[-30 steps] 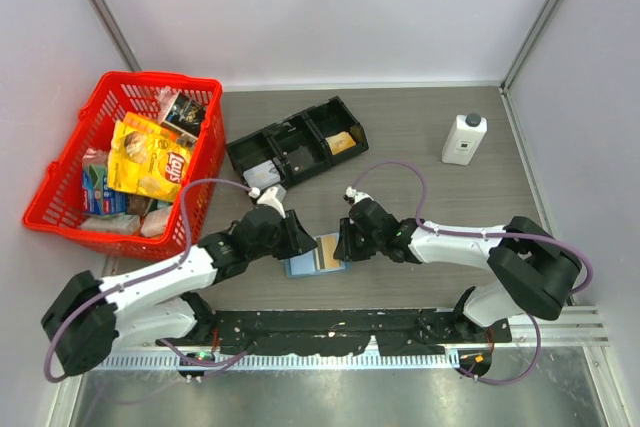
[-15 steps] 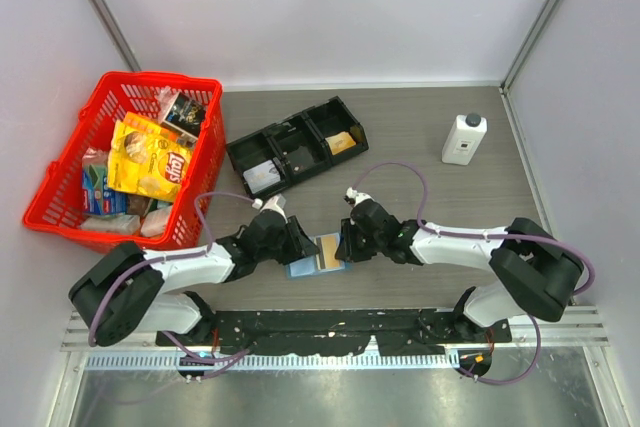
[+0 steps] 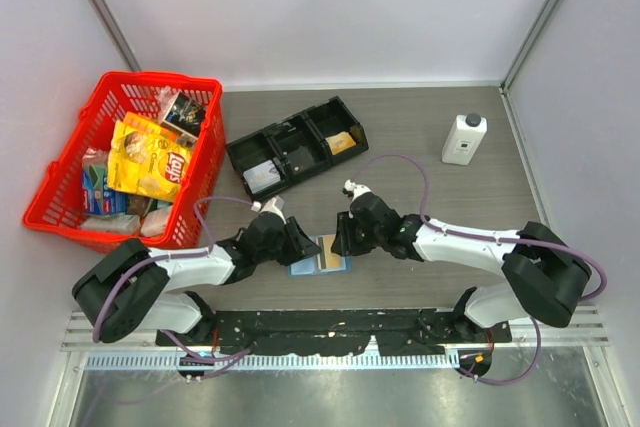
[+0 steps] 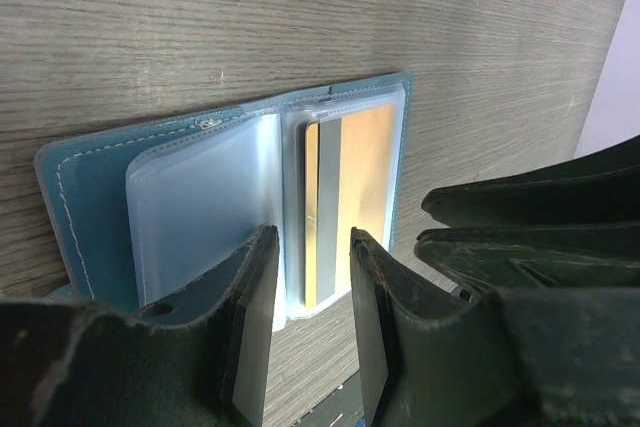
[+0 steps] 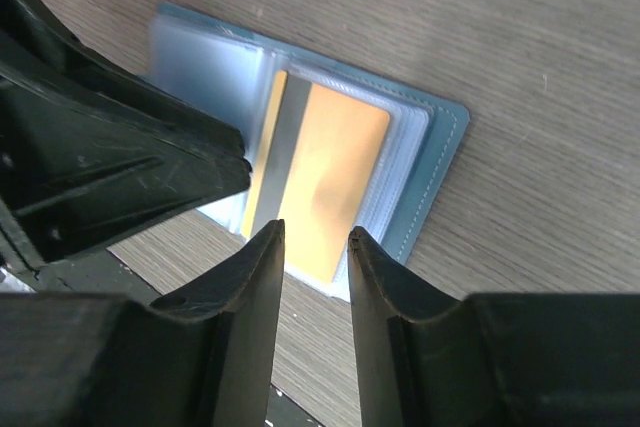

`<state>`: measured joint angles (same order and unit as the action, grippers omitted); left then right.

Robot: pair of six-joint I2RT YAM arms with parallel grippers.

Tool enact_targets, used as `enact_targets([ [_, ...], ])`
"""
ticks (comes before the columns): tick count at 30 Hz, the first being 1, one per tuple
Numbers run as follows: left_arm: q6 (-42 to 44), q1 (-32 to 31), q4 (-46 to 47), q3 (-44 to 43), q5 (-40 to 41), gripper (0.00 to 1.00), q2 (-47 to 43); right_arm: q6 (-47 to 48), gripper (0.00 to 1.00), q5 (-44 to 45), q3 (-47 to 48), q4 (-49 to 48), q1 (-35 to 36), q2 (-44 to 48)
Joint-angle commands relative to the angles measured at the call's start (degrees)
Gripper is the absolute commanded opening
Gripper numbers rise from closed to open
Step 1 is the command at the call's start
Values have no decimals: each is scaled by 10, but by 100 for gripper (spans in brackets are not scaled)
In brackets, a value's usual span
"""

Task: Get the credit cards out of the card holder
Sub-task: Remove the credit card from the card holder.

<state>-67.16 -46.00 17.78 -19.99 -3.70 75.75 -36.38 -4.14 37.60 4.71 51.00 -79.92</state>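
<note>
The light-blue card holder [image 3: 320, 253] lies open on the table near the front edge, between my two grippers. An orange card with a grey stripe [image 4: 360, 172] sits in a clear sleeve on its right half, also seen in the right wrist view [image 5: 330, 177]. The holder's blue cover shows in the left wrist view [image 4: 85, 207] and the right wrist view [image 5: 445, 137]. My left gripper [image 3: 300, 243] [image 4: 312, 247] is slightly open and empty over the holder's middle. My right gripper [image 3: 338, 237] [image 5: 315, 237] is slightly open and empty over the card's edge.
A black three-compartment tray [image 3: 300, 127] stands behind the holder, with small cards in it. A red basket [image 3: 55, 172] full of snack packs is at the left. A white bottle [image 3: 464, 137] stands at the back right.
My left arm has lowered and drawn in toward the holder. My right gripper has risen slightly. The holder has not moved.
</note>
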Motion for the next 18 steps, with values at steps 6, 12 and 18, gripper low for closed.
enact_targets([
  [6,-6,2,20,12,0,37,-13,8,27,16,34,3,0,-1],
  [12,-9,2,24,17,0,36,-15,5,24,10,28,-8,1,-18],
  [18,-12,2,39,20,-11,35,-1,2,23,9,24,-15,0,-30],
])
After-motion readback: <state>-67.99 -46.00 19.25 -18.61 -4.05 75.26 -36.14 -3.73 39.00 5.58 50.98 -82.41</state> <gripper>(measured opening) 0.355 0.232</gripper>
